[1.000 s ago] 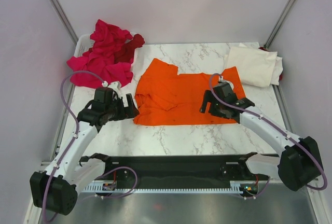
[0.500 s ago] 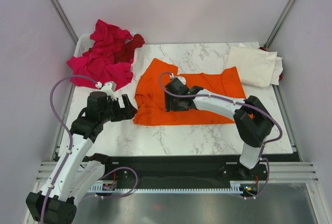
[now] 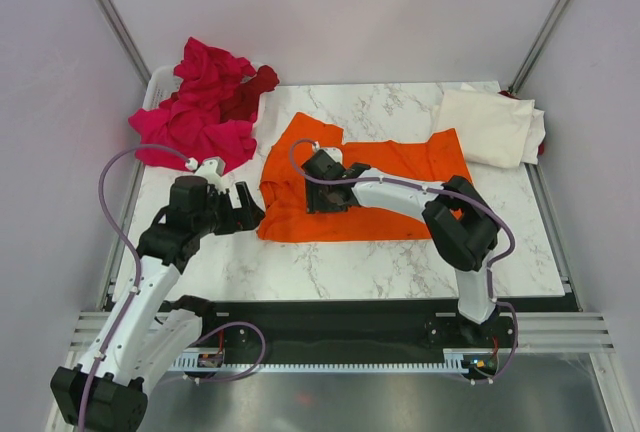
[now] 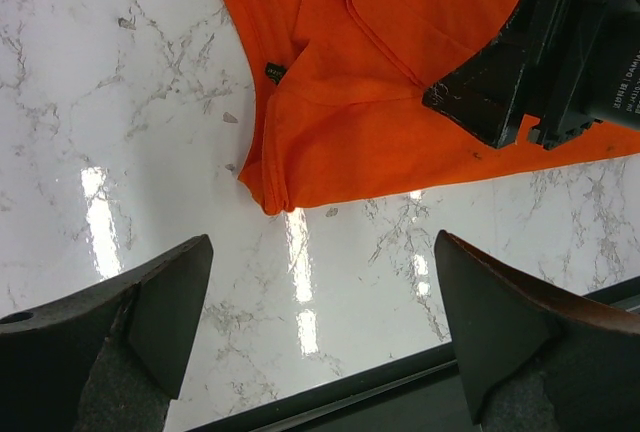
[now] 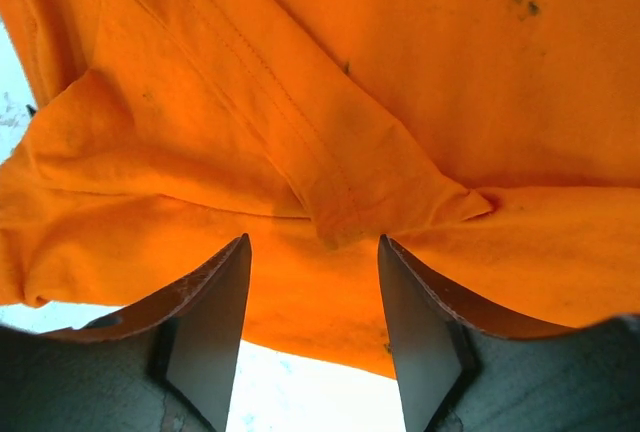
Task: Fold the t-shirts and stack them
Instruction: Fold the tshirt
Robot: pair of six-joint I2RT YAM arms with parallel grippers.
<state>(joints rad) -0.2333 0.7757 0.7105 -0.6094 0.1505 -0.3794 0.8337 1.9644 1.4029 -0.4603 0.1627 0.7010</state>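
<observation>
A: Where's the orange t-shirt (image 3: 300,152)?
B: Spread mid-frame on the marble table (image 3: 350,262), right gripper (image 3: 322,196) over its left part
A: And the left gripper (image 3: 246,209)?
B: Just off the shirt's left edge; pink t-shirts (image 3: 190,122) upper left, cream t-shirt (image 3: 490,127) upper right

A white marble-patterned table (image 3: 390,257) with grey veins fills the middle of the scene. Its glossy top throws back bright streaks of overhead light (image 4: 100,222) on the near left. Plain pale lilac-grey walls close it in: a far wall (image 3: 330,12), a left wall (image 3: 50,152) and a right wall (image 3: 600,102). A slim metal post slants up at the far left corner (image 3: 108,14) and another at the far right (image 3: 557,12). A black rail (image 3: 330,324) runs along the table's near edge, then a white slotted strip (image 3: 330,362). Nearest lies a brushed grey metal surface (image 3: 350,402).
</observation>
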